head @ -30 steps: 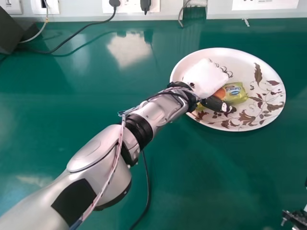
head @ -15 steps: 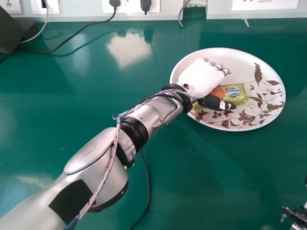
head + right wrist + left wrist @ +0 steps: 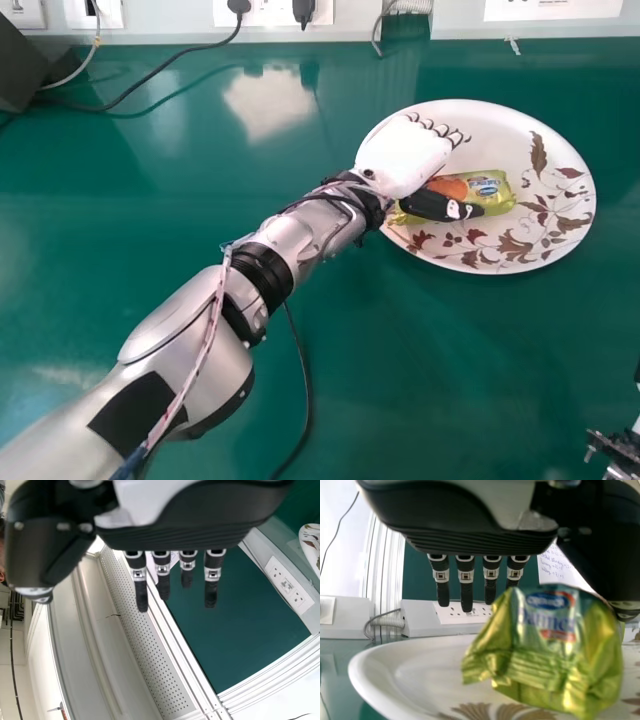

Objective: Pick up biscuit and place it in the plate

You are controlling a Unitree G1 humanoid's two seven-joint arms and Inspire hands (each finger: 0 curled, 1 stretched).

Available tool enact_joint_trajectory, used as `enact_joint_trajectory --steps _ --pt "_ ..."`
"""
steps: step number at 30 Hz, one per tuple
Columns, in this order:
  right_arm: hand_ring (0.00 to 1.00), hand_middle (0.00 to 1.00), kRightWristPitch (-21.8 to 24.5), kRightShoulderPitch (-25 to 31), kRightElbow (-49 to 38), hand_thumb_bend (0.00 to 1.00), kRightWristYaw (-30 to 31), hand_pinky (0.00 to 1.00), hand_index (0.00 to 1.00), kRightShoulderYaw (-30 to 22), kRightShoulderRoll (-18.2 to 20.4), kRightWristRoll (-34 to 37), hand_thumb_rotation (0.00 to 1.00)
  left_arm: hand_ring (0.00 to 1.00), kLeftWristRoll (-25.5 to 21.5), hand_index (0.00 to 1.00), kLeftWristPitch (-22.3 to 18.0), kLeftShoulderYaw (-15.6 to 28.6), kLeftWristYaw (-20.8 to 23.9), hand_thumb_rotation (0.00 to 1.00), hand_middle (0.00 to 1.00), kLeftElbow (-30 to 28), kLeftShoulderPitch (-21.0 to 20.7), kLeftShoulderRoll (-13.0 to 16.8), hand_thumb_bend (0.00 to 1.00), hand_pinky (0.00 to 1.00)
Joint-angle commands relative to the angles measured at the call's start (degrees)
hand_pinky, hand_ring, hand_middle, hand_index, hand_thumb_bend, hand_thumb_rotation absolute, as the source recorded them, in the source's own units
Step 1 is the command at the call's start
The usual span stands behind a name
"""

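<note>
My left hand [image 3: 405, 155] is over the left part of the plate [image 3: 555, 235], fingers straight and thumb stretched across the near part of the biscuit packet [image 3: 490, 188]. The green-yellow packet lies on the plate, partly hidden by the thumb. In the left wrist view, the left hand [image 3: 465, 577] has its fingers extended, and the crinkled biscuit packet [image 3: 547, 650] is close by, not gripped, with the white plate [image 3: 420, 665] beneath. In the right wrist view my right hand [image 3: 185, 517] has relaxed, straight fingers, with nothing in them.
A dark metal part [image 3: 615, 448] stands at the head view's lower right edge. Sockets and plugs [image 3: 270, 12] line the wall behind the green table [image 3: 460, 370]. A black cable [image 3: 150, 75] crosses its back left, and a dark box [image 3: 20, 65] stands in that corner.
My left hand has drawn back to the left, uncovering more of the packet. The packet has stayed in place on the plate.
</note>
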Motion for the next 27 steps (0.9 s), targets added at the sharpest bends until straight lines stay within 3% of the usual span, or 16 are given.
enact_joint_trajectory --steps 1,6,19,27 --pt "0.93 0.96 0.0 -0.6 -0.2 0.85 0.1 0.79 0.87 -0.1 2.3 -0.1 0.17 0.89 -0.5 0.95 -0.4 0.5 0.3 0.66 0.96 -0.6 1.0 0.6 1.0 0.88" --pt "0.94 0.97 -0.2 -0.6 -0.3 0.83 -0.4 0.77 0.88 0.0 2.7 -0.7 0.18 0.88 -0.9 0.94 -1.7 0.8 0.2 0.68 0.96 -1.4 1.5 1.7 1.0 0.87" --pt "0.91 0.93 -0.2 0.4 -1.0 0.81 0.6 0.74 0.84 0.6 2.6 0.1 0.18 0.91 -1.2 0.97 -6.5 2.0 5.9 0.69 0.99 -5.9 4.6 5.9 1.0 0.94" --pt "0.91 0.95 0.0 0.2 0.1 0.8 1.5 0.74 0.84 0.5 2.3 0.0 0.2 0.92 -2.5 0.98 -9.9 4.3 6.4 0.7 1.0 -9.5 6.7 8.7 1.0 0.94"
